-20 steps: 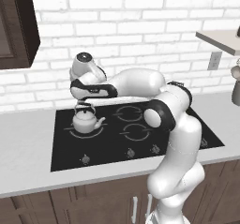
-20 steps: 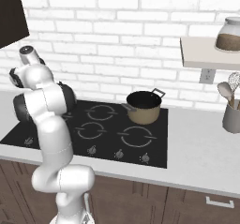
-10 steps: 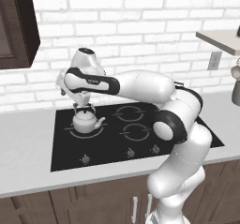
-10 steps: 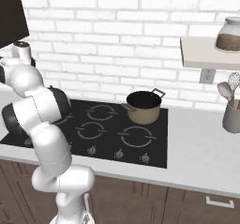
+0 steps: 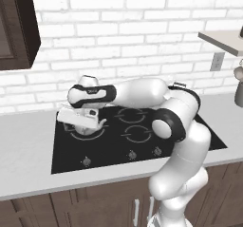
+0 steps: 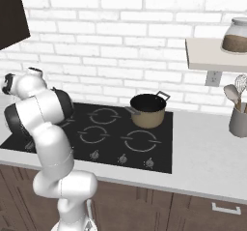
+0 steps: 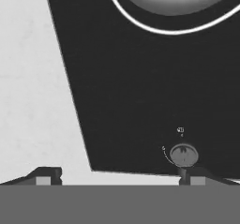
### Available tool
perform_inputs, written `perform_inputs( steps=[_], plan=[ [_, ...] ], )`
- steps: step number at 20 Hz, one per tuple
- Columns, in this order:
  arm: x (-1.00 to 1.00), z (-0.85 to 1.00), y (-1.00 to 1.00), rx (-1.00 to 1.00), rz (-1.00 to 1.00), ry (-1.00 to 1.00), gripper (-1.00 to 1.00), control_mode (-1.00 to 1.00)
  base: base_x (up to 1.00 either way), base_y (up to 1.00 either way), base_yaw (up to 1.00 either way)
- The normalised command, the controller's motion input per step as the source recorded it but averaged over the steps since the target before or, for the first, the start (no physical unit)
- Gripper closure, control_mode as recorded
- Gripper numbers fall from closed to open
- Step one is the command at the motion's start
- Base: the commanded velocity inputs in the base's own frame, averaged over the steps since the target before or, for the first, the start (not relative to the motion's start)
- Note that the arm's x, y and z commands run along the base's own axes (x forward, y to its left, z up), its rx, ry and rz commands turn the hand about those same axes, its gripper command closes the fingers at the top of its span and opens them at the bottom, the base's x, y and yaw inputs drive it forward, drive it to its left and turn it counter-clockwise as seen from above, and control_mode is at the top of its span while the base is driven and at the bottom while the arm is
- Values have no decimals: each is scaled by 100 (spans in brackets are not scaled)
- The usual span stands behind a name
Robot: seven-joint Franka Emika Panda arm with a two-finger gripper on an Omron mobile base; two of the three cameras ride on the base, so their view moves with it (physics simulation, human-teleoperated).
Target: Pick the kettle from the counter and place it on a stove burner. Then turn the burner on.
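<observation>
end effector [image 7: 117, 174] wide open, empty, above stove [image 7: 140, 92], near knob [image 7: 183, 154]

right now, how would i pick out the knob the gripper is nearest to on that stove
Start at the black stove set into the grey-white counter, and look along its front edge at the row of small round grey knobs. The knob you want is the one closest to the stove's front left corner; in the hand view it sits right above one fingertip of the open gripper.
</observation>
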Motion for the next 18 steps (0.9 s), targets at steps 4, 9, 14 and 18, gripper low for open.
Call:
perform_inputs(
  steps=[4, 9, 14, 18],
  plan=[
    [0, -64, 0, -20, 24, -6, -100, -100, 0, 0, 0],
    [0, -91, 0, -24, 16, -7, -100, -100, 0, 0, 0],
    [-13, -82, 0, -4, 4, -11, -100, -100, 0, 0, 0],
    [-3, -17, 0, 0, 0, -3, -100, -100, 0, 0, 0]
  ],
)
